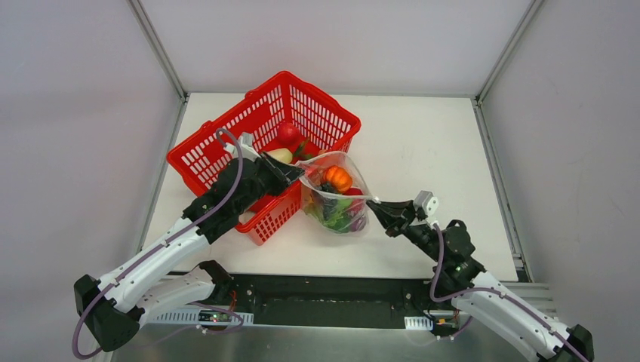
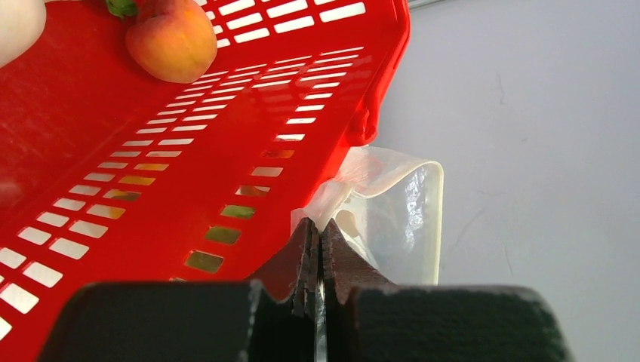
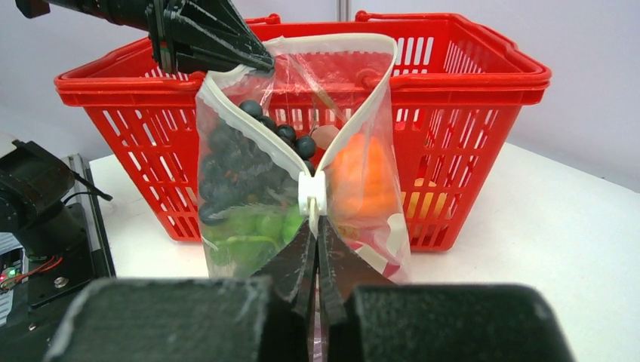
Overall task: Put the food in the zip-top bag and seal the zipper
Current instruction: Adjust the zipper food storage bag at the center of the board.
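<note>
The zip-top bag hangs stretched between my two grippers, just in front of the basket. Its mouth gapes open, and the white zipper runs in a V down to a white slider. Inside lies food: an orange piece, green grapes and dark purple grapes. My left gripper is shut on the bag's far corner, against the basket wall. The tips of my right gripper are shut on the zipper at the slider, on the near end. More food, a peach and a red piece, sits in the basket.
The red slotted basket stands at the back left, with a white radish in it. My left arm reaches over its near wall. Bare white table lies to the right of the bag, and grey walls enclose the table.
</note>
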Action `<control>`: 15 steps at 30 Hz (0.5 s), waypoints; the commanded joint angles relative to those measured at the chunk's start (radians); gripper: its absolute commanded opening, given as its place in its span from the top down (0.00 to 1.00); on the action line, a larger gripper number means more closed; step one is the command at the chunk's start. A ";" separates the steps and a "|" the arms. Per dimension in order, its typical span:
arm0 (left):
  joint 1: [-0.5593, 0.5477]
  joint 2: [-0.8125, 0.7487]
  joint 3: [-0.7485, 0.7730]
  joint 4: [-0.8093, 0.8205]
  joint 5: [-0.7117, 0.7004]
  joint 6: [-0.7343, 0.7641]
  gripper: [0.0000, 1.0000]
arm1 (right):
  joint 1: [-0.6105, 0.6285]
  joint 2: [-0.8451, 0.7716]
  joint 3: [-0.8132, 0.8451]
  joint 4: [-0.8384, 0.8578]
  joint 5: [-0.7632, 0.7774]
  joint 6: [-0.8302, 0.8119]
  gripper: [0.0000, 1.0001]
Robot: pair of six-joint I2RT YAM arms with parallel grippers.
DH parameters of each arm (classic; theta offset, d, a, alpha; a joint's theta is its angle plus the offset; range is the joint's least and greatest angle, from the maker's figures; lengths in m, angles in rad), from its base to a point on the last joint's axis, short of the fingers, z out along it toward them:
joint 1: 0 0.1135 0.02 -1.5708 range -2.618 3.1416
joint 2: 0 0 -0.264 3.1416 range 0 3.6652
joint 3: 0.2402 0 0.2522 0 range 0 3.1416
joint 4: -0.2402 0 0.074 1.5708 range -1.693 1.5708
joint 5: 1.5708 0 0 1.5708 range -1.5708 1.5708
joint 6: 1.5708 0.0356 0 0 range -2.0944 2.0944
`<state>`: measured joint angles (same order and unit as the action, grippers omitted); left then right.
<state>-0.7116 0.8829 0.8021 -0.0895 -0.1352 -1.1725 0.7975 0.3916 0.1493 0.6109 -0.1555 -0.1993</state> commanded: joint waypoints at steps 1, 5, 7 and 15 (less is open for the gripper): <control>0.017 -0.016 0.030 0.058 0.019 0.129 1.00 | 0.005 -0.110 0.036 -0.075 0.056 0.005 1.00; 0.017 -0.012 0.089 -0.074 0.004 0.226 1.00 | 0.004 -0.194 0.115 -0.301 0.061 0.024 1.00; 0.017 -0.022 0.098 -0.127 -0.017 0.261 0.99 | 0.004 -0.216 0.161 -0.386 0.041 0.041 1.00; 0.017 -0.035 0.190 -0.342 0.041 0.366 0.62 | 0.004 -0.182 0.337 -0.643 0.001 0.089 1.00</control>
<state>-0.7113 0.8612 0.9070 -0.3096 -0.1135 -0.9138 0.8001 0.2070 0.3847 0.0635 -0.1379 -0.1448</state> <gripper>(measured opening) 0.243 0.005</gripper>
